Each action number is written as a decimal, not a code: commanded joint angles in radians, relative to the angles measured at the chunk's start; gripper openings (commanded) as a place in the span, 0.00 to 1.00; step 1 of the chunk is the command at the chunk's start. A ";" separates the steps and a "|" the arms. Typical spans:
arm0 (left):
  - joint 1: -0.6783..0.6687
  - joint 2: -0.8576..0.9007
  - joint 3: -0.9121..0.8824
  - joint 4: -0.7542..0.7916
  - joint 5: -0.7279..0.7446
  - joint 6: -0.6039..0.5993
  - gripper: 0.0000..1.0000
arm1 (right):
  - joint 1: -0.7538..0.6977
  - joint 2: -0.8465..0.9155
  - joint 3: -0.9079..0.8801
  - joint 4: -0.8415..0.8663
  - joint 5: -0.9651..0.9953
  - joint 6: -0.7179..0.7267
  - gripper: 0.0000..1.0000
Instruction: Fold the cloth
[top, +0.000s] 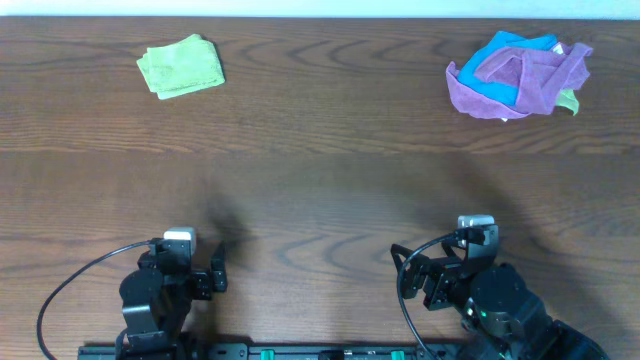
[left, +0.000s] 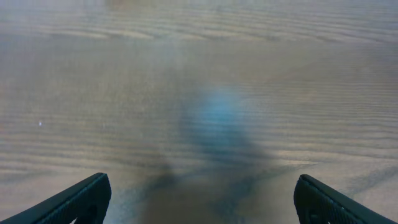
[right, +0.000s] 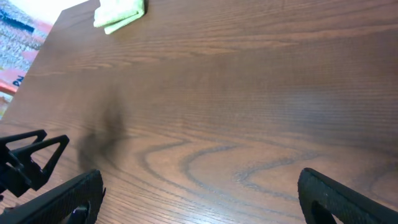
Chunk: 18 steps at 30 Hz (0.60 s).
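The lime-green cloth lies folded into a small bundle at the far left of the wooden table. It also shows at the top left of the right wrist view. My left gripper rests open and empty near the front edge at the left, far from the cloth; its view shows only bare wood between the fingers. My right gripper rests open and empty near the front edge at the right, its fingers wide apart over bare wood.
A heap of a purple cloth and a bright blue cloth lies at the far right, with a bit of green cloth under its right side. The table's left edge shows in the right wrist view.
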 joint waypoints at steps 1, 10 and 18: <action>-0.005 -0.034 -0.007 0.000 -0.013 0.029 0.95 | -0.005 -0.005 -0.003 -0.001 0.007 0.010 0.99; -0.005 -0.040 -0.007 0.000 -0.013 0.029 0.95 | -0.005 -0.005 -0.003 -0.001 0.007 0.010 0.99; -0.005 -0.040 -0.007 0.000 -0.013 0.029 0.95 | -0.005 -0.005 -0.003 -0.001 0.007 0.010 0.99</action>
